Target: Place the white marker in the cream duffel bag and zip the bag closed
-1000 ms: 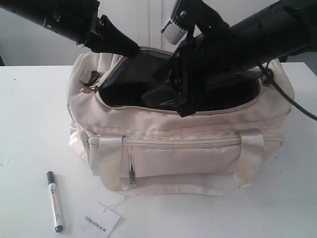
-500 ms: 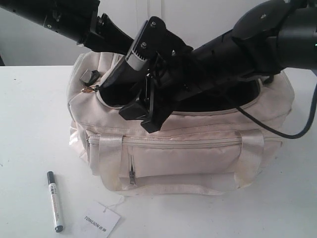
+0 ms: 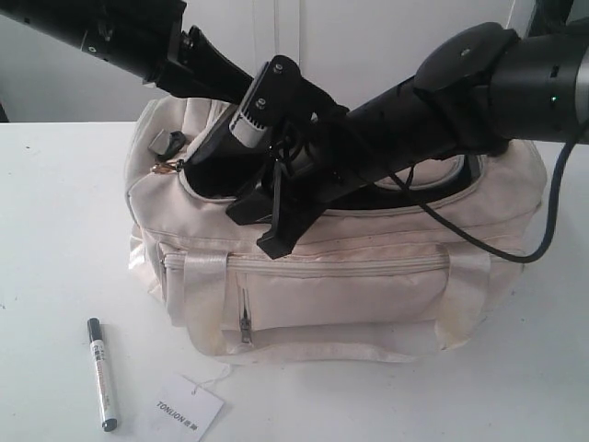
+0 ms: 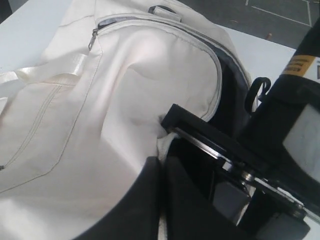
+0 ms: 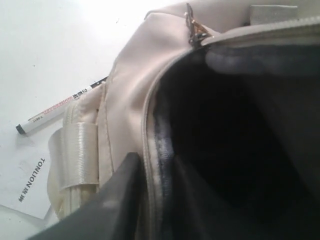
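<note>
The cream duffel bag (image 3: 368,295) stands in the middle of the table with its top zip open and the dark lining showing. On the table in front of its left end lies the white marker (image 3: 102,374), also seen past the bag (image 5: 55,107); no gripper touches it. My left gripper (image 3: 225,81) reaches in from the back left and is shut at the far rim of the bag (image 4: 125,90). My right gripper (image 3: 262,226) reaches across the middle, its fingers (image 5: 127,175) straddling and pressing the near zip rim (image 5: 152,150).
A white paper hang tag (image 3: 189,408) lies next to the marker at the table's front edge. The zip pull (image 3: 166,166) hangs at the bag's left end. A black cable (image 3: 543,230) loops from the right arm over the bag's right end.
My right gripper has swung left from the middle of the bag's opening to the near rim, and its jaws have narrowed onto it. The left arm, the marker and the tag have not moved.
</note>
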Available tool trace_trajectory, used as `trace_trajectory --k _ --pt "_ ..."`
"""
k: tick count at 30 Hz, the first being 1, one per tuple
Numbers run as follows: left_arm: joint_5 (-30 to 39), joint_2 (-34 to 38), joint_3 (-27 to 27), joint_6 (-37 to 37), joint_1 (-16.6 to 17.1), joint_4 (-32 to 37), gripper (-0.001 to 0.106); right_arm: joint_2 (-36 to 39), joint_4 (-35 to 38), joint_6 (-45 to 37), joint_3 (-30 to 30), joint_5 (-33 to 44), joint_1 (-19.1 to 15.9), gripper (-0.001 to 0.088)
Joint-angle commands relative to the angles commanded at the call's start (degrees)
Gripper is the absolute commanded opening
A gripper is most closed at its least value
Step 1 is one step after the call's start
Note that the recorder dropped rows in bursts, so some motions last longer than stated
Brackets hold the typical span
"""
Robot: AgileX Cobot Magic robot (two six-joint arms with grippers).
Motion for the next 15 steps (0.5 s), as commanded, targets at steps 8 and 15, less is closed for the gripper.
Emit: trace_trajectory --k 8,15 --pt "-5.28 0.00 0.00 0.00 -0.13 0.18 0.000 -1.79 0.00 0.00 0.00 0.57 0.00 0.0000" --pt "-11.31 0.00 0.00 0.00 -0.13 0.18 0.000 -3.46 -0.10 0.00 0.00 2.85 0.00 0.0000"
